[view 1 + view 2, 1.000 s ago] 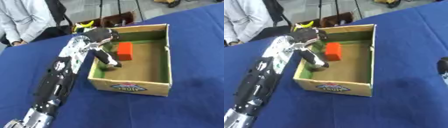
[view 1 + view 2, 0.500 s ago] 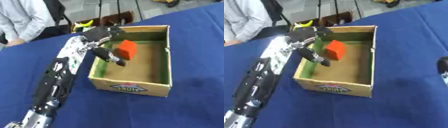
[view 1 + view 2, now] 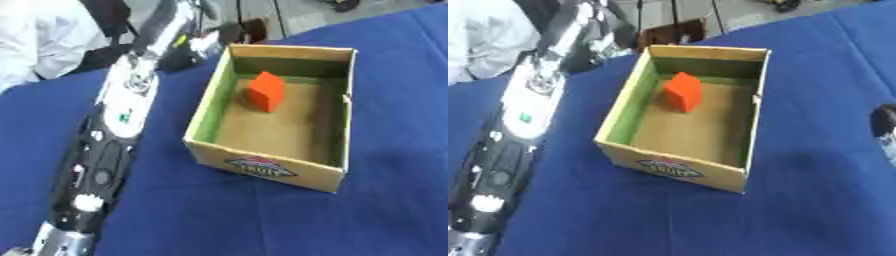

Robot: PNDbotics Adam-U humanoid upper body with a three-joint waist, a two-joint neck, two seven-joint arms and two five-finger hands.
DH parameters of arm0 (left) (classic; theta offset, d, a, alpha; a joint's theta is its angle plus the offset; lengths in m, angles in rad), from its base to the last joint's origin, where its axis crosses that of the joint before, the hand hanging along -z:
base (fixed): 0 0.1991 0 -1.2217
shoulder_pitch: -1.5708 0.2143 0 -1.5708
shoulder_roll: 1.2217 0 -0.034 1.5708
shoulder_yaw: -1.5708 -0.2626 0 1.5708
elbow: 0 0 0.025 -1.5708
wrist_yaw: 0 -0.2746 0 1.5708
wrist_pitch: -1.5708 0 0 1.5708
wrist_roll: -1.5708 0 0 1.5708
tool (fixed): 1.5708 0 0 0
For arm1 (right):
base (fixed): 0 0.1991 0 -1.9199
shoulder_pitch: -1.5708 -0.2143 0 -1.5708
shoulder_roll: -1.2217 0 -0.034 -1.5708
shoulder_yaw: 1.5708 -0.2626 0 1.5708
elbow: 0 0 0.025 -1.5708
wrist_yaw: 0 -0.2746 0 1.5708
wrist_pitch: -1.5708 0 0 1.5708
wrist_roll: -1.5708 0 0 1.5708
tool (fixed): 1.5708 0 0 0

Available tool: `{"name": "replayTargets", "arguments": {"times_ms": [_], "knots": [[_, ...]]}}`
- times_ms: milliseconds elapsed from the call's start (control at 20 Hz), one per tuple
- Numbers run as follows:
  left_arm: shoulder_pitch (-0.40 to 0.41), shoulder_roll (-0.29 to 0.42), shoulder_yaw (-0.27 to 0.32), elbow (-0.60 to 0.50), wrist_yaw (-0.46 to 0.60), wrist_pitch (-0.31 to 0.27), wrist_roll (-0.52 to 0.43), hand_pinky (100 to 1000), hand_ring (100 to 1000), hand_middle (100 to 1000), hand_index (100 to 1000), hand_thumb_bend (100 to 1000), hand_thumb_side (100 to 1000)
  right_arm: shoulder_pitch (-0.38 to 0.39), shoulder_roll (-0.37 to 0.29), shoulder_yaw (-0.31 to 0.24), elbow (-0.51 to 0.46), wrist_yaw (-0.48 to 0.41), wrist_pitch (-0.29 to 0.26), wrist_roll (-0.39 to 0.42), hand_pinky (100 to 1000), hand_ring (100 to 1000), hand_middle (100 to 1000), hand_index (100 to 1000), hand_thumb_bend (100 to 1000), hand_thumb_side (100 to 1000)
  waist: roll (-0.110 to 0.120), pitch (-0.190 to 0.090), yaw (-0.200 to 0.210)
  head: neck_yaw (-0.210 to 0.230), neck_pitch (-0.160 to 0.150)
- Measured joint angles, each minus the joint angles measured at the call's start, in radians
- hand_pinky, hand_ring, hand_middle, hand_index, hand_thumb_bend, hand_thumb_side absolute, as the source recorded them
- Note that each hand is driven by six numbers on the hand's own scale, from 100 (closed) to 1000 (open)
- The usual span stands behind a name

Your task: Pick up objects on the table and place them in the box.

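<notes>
Left robot hand past box far-left corner, finger state unclear; orange block inside (front label unreadable).

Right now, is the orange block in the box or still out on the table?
In the box. The orange block sits on the floor of the cardboard box, near its far left corner; no robot hand touches it.

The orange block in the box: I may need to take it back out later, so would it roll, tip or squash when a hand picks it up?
The orange block has flat faces and sharp edges, so it probably won't roll. It looks solid, likely stiff. It sits near the green-lined wall of the box, which may crowd fingers on that side.
</notes>
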Motion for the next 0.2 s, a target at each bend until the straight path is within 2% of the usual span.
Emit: {"name": "replayTargets", "arguments": {"times_ms": [100,200], "knots": [[0.039,0.025,0.026,-0.053,0.15,0.041,0.008,360,600,743,967,556,1000,0.002,0.0,-0.004,0.0,0.0,0.001,-0.005,849,791,498,699,255,491,-0.009,-0.006,0.018,-0.02,0.004],[0.081,0.045,0.058,-0.089,0.274,0.074,0.019,366,600,743,968,523,1000,0.008,0.002,-0.006,0.0,0.0,0.001,-0.01,849,791,498,699,254,492,-0.021,-0.009,0.036,-0.037,0.006]]}}
